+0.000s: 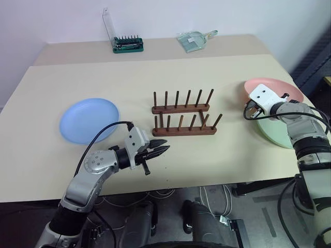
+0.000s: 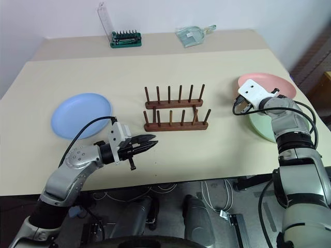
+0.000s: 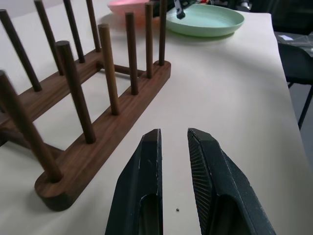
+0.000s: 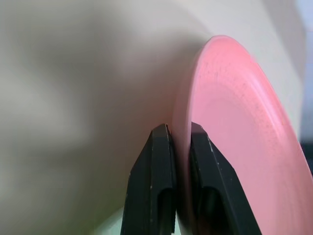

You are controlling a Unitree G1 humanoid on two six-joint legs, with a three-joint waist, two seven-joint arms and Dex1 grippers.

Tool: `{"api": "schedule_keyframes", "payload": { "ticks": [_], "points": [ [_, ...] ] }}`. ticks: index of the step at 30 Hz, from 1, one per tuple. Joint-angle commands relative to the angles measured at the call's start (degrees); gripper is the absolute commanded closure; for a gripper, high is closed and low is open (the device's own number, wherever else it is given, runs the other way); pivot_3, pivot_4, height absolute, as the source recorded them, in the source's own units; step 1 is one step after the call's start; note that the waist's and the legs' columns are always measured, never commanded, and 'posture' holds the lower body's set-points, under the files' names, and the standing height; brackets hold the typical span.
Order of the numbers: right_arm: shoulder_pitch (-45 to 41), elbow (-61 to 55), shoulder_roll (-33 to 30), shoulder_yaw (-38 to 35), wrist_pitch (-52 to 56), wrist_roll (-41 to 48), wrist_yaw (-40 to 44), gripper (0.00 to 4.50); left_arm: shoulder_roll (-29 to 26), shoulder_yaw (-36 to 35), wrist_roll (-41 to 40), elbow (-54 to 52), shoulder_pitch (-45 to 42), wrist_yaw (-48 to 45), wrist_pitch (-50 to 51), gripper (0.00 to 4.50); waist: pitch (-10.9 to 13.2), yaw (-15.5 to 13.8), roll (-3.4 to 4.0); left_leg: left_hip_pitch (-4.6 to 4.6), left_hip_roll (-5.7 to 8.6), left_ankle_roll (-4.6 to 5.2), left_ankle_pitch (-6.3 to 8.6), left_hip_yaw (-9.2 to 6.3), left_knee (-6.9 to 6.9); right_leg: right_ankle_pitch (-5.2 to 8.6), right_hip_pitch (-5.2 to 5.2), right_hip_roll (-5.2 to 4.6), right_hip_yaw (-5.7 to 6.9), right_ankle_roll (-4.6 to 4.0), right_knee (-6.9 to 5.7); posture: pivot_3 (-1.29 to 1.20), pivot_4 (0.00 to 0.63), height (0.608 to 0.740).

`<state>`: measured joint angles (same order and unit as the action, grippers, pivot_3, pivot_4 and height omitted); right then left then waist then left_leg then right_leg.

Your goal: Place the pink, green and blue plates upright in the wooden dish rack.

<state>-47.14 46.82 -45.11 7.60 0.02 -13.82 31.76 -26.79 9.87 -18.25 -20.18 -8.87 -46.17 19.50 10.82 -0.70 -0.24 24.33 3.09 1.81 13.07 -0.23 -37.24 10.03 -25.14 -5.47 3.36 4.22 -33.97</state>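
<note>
The dark wooden dish rack [image 1: 183,116] stands mid-table with all its pegs bare. To its left the blue plate [image 1: 89,120] lies flat. At the table's right edge the pink plate [image 1: 282,88] overlaps the green plate [image 1: 274,132]. My right gripper [image 4: 177,129] is shut on the pink plate's [image 4: 234,122] near rim, one finger on each side. My left gripper [image 1: 158,147] hovers near the front edge, just in front of the rack's left end. It points toward the green plate [image 3: 205,19], and its fingers stand a narrow gap apart with nothing between them.
A green-based bit holder [image 1: 128,45] with a clear upright lid and a clear plastic scoop [image 1: 194,40] sit at the table's back edge. The pink and green plates lie close to the right table edge. A dark chair [image 1: 313,67] stands beyond it.
</note>
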Motion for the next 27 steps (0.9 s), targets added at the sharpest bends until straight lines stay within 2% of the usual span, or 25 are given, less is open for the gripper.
{"api": "schedule_keyframes", "payload": {
  "ticks": [1,3,4,6,9,11,13,15,17,22,27],
  "points": [
    [0.71,-11.98,-2.76,-6.35,-3.76,4.52,-0.44,4.43,-0.16,-1.16,-0.75,-0.91,-0.51,-0.08,-0.91,3.65,0.03,0.04,0.05,0.0,0.0,0.0,0.0,0.02,0.0,0.01,-0.03,0.0,-0.03,0.01,-0.03,0.0,0.15,0.74],
    [2.62,-20.55,-2.27,-9.89,-3.37,10.0,2.63,4.43,-0.13,-1.32,-0.61,-0.77,-0.43,0.14,-1.15,3.65,0.03,0.05,0.05,0.0,0.0,0.0,0.0,0.06,0.01,0.0,-0.07,0.02,-0.05,0.02,-0.08,0.0,0.15,0.74],
    [3.62,-26.54,-1.16,-12.45,-0.7,15.48,5.29,4.43,-0.11,-1.47,-0.52,-0.66,-0.39,0.25,-1.37,3.65,0.03,0.04,0.05,0.0,0.0,0.0,0.0,0.06,0.01,0.01,-0.07,0.03,-0.05,0.02,-0.09,0.0,0.15,0.74],
    [4.93,-38.28,1.47,-17.71,9.27,28.42,8.94,4.43,0.01,-1.92,-0.54,-0.29,-0.32,0.53,-1.69,3.65,0.03,0.07,0.05,-0.02,-0.02,0.0,0.0,0.06,0.0,0.0,-0.07,0.04,-0.07,0.04,-0.12,0.0,0.15,0.74],
    [6.9,-50.59,3.22,-22.43,22.75,42.75,10.41,4.43,0.13,-2.57,-0.69,0.05,-0.24,0.77,-2.22,3.65,0.03,-0.09,0.04,-0.03,-0.04,0.01,0.0,0.03,-0.02,0.0,-0.06,0.01,-0.1,0.04,-0.15,0.0,0.15,0.74],
    [7.34,-56.67,5.01,-25.65,31.4,52.7,8.32,4.43,0.23,-3.23,-1.08,0.24,-0.18,0.91,-2.48,3.65,0.03,-0.27,0.0,-0.02,-0.05,0.01,0.01,-0.05,-0.05,0.01,-0.03,-0.08,-0.08,0.03,-0.14,0.0,0.15,0.74],
    [6.24,-59.64,8.2,-29.89,38.68,63.6,2.03,4.43,0.19,-3.82,-1.36,0.2,-0.08,0.83,-2.51,3.65,0.03,-0.16,0.0,0.0,-0.04,0.01,0.02,-0.06,-0.08,0.02,-0.02,-0.12,-0.1,0.03,-0.11,0.0,0.15,0.74],
    [6.33,-62.68,12.66,-33.58,44.12,79.98,-8.28,4.43,-0.05,-4.41,-1.52,-0.03,0.16,0.75,-2.5,3.65,0.04,-0.11,-0.01,0.0,-0.04,0.01,0.03,-0.05,-0.08,0.02,-0.03,-0.14,-0.11,0.03,-0.11,0.0,0.15,0.74],
    [7.78,-65.66,15.52,-34.7,46.26,89.68,-16.22,4.43,-0.28,-4.82,-1.79,-0.28,0.35,0.74,-2.46,3.65,0.04,-0.04,0.02,0.0,-0.05,0.0,0.03,-0.07,-0.03,0.02,-0.07,-0.16,-0.13,0.02,-0.12,0.0,0.15,0.74],
    [13.26,-68.89,18.73,-35.0,45.08,103.7,-32.67,4.43,-0.42,-5.49,-2.5,-0.8,0.67,0.54,-2.46,3.65,0.04,-0.08,0.01,0.03,-0.05,0.01,0.03,-0.04,0.06,0.02,-0.13,-0.16,-0.14,0.01,-0.1,0.0,0.15,0.74],
    [18.8,-71.77,18.74,-33.03,43.43,108.29,-38.52,4.43,-0.4,-5.44,-2.59,-0.34,0.55,0.1,-2.92,3.65,0.04,-0.06,0.01,0.06,-0.04,0.01,0.03,0.01,0.01,0.02,-0.13,-0.17,-0.14,0.01,-0.07,0.0,0.15,0.74]
  ]
}}
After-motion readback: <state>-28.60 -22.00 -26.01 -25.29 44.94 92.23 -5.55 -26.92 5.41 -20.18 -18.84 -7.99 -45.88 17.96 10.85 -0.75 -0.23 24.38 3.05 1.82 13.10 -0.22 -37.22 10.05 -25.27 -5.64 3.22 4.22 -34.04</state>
